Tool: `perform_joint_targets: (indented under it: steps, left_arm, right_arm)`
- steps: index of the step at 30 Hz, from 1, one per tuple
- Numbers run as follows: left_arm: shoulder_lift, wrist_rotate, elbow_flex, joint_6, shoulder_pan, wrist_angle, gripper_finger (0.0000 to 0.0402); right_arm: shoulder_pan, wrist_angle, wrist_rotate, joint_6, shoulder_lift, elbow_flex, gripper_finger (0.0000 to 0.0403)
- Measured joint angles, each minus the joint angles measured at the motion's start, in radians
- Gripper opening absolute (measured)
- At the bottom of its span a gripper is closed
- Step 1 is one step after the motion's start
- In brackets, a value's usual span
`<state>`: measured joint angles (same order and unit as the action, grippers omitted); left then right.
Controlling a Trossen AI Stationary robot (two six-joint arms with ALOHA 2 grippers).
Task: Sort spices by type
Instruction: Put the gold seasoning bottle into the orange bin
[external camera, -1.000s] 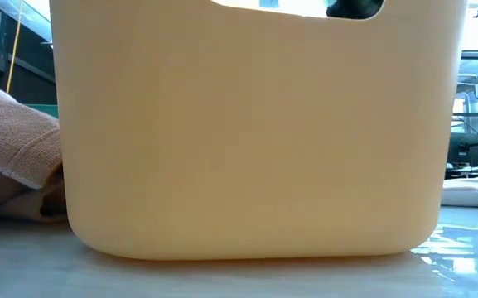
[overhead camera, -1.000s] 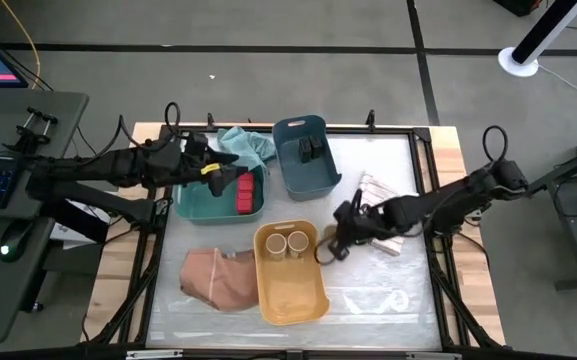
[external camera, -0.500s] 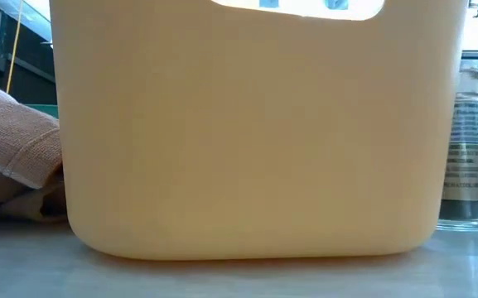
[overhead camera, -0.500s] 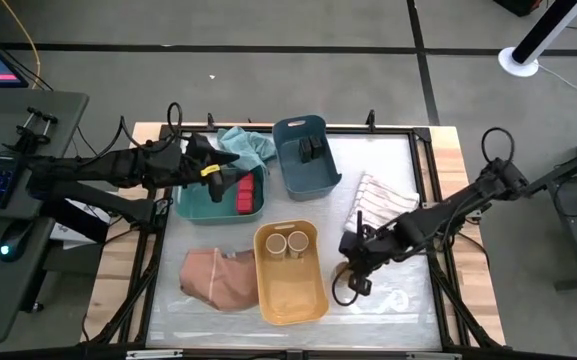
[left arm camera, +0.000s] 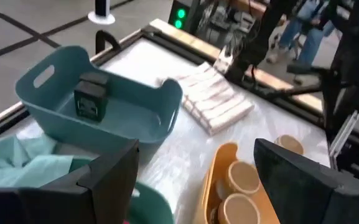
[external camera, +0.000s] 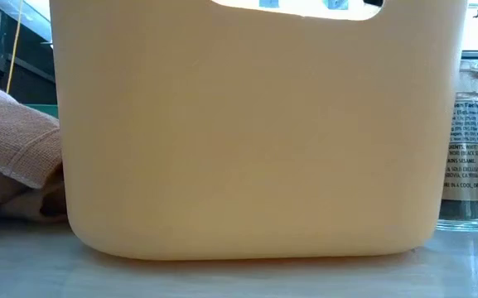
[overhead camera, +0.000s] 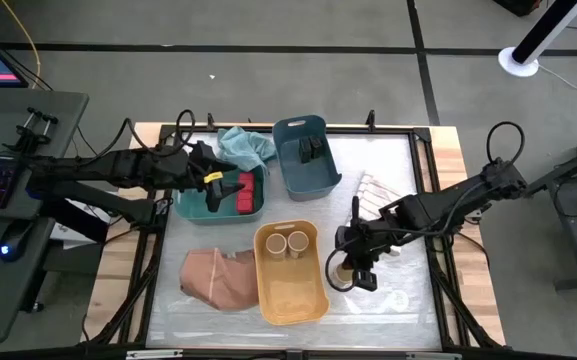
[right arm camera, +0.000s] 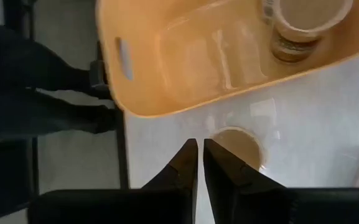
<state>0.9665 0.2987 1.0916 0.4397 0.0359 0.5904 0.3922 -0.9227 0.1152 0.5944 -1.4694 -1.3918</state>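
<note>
My right gripper hangs just beside the yellow bin, on its right side, w/ fingers pinched together & nothing between them, directly over a tan round jar standing upright on the table, touching nothing that I can see. Judging by that, the jar sits there as a staging spot, since it belongs w/ the two tan jars already inside the yellow bin at its far end. In the low view the jar shows upright right of the bin wall, label facing the cam. My left gripper is well left of the yellow bin, over the green bin, spread wide & empty, prob. because the red boxes there are done. Dark grey boxes sit in the blue bin behind the yellow one. Next I'd guess: open up, re-grip the jar, lift it over the rim.
</note>
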Motion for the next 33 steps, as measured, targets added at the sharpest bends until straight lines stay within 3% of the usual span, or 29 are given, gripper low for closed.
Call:
perform_joint_targets:
  steps: [11,22,26,33]
  left_arm:
    - [0.0,-0.002,0.0,0.004,0.0,0.027,0.03]
    - [0.0,-0.001,0.0,0.031,0.0,0.027,0.03]
    - [0.0,-0.001,0.0,0.037,0.0,0.026,0.03]
    - [0.0,0.001,0.0,0.054,0.0,0.026,0.03]
  right_arm:
    - [-0.074,-0.031,-0.146,0.008,-0.003,0.0,0.0023]
    - [-0.087,-0.033,-0.209,-0.02,-0.004,0.0,0.0028]
    - [-0.091,-0.087,-0.18,-0.008,-0.014,0.0,0.0079]
    - [-0.062,-0.104,-0.118,0.057,-0.064,0.0,0.025]
